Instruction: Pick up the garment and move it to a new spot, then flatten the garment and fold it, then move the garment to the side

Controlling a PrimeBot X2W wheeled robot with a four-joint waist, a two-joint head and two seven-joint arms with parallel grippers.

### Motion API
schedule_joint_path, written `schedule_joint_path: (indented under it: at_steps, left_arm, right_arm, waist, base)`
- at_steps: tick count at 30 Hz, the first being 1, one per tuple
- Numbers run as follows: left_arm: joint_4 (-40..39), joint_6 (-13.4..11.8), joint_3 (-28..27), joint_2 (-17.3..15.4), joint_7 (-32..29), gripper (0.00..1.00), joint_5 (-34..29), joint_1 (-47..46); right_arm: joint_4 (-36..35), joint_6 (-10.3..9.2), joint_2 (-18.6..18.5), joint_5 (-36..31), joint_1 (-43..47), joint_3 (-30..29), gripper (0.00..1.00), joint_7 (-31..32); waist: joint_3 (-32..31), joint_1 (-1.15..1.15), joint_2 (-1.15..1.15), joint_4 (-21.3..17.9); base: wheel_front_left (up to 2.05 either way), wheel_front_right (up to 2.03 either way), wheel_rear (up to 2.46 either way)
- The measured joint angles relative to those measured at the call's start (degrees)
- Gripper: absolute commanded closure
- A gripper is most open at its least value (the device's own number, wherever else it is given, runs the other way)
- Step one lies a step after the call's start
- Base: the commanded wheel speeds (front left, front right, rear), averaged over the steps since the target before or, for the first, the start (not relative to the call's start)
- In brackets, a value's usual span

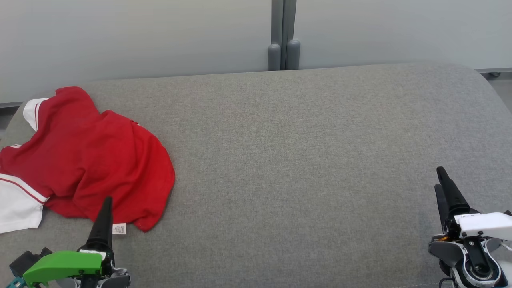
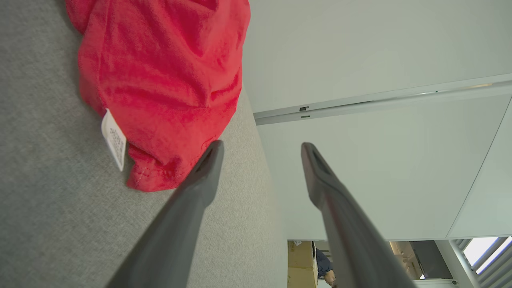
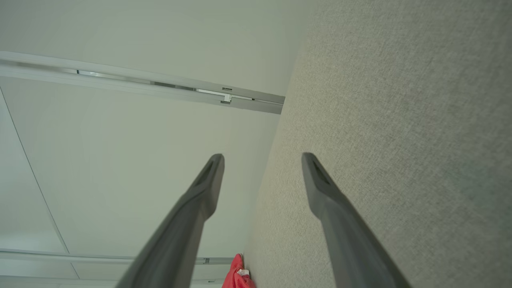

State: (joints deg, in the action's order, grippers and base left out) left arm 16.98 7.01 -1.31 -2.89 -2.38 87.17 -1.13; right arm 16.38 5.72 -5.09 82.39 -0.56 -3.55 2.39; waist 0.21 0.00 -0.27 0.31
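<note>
At the near left edge the left gripper [image 1: 107, 202] sits low over the grey upholstered surface [image 1: 300, 160], a green-cased wrist behind it and its tip pointing away from the robot. In the left wrist view its two dark fingers [image 2: 188, 208] stand well spread with nothing between them. At the near right edge the right gripper [image 1: 439, 178], on a white-cased wrist, points the same way, and the right wrist view shows its jaws spread just as wide, holding nothing, above the grey cloth. Both grippers are turned on their sides, so in each wrist view the surface lies to one side and the wall to the other. Just beyond the left gripper's tip lies the garment, a red shirt [image 1: 92, 160] with white sleeves [image 1: 18, 208] edged in thin red stripes. It is crumpled in a loose heap at the left end of the surface, well apart from the right gripper. A small white care label [image 1: 119, 229] sticks out from its near hem, just right of the left gripper's finger; whether that finger touches the hem cannot be told. Farther back the surface runs to a rounded far edge, behind which stand pale wall panels [image 1: 140, 36] meeting at a grey post [image 1: 283, 36]. In the left wrist view, past the panels, part of a person in dark blue [image 2: 323, 264] shows.
</note>
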Motion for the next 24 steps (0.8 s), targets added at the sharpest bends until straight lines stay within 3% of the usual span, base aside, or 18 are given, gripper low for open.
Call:
schedule_joint_path:
  at_steps: [7,24]
  left_arm:
    - [-0.7,0.0,1.7,-1.0,1.5,0.0,-6.5,0.0]
    - [-2.8,-0.6,3.8,-3.2,4.5,0.0,-21.2,0.0]
  right_arm:
    - [-2.2,-1.85,-0.7,-9.5,0.0,2.1,0.0,-1.6]
    - [-3.4,-4.32,-2.8,-23.9,0.1,6.7,0.0,-4.4]
  waist:
    - [0.0,0.0,0.0,0.1]
    - [0.0,0.0,0.0,0.2]
  base:
    - [0.0,0.0,0.0]
    - [0.0,0.0,0.0]
